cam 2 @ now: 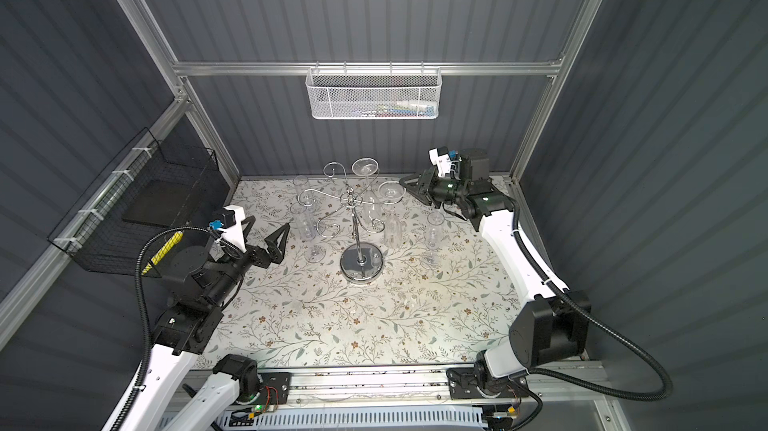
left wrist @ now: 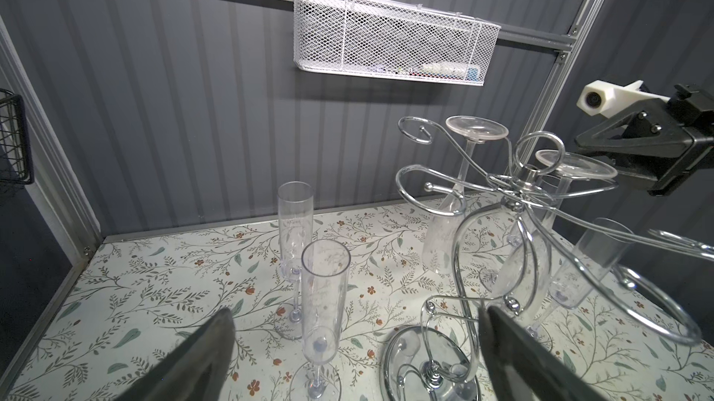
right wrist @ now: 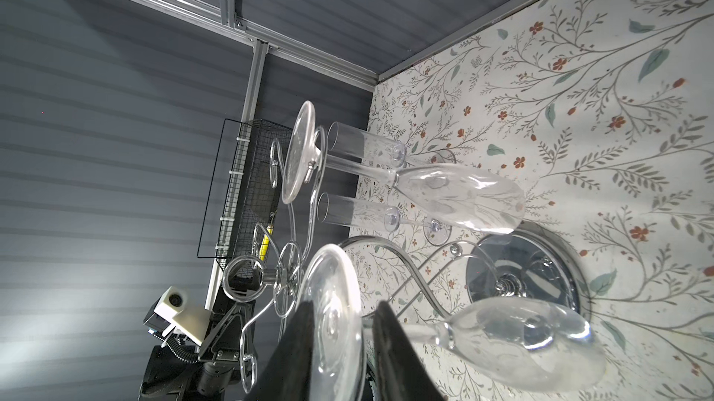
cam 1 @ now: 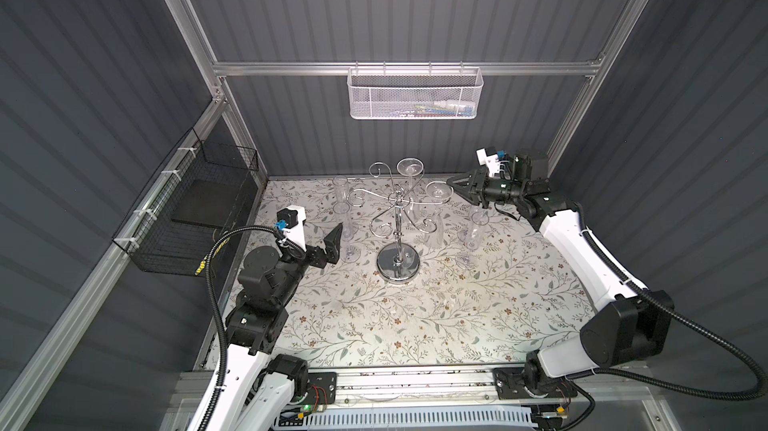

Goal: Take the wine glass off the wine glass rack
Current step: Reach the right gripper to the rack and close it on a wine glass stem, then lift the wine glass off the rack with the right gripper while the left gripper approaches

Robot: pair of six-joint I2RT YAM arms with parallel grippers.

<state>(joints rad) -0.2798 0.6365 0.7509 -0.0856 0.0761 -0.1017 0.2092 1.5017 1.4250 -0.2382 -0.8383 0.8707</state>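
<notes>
Right wrist view shows the right gripper [right wrist: 344, 304] at the upturned foot of the glass [right wrist: 456, 331]. One jaw stands above the flat foot disc and one below it, with a narrow gap; whether they pinch the disc I cannot tell. The glass hangs bowl down from the rack [cam 1: 397, 269], on the scroll arm that points toward the right edge of the tabletop [cam 1: 415, 325]. Its long axis is roughly upright, foot on top. The rack stands near the middle of the tabletop. The glass lies straight ahead of the right gripper, between it and the rack's pole, so the way off the wire arm is, I judge, outward along that line toward the right edge. The right arm is much the nearer: it rises along the right edge from the front right corner, with the wrist bent to point left, level with the rack's arms and rolled on its side. The left gripper [cam 2: 270, 223] hangs wide open and empty near the left edge, beyond the rack and well apart from the glass. A second glass [cam 1: 409, 167] hangs toward the back edge, and flutes [left wrist: 324, 294] stand on either side of the rack.
</notes>
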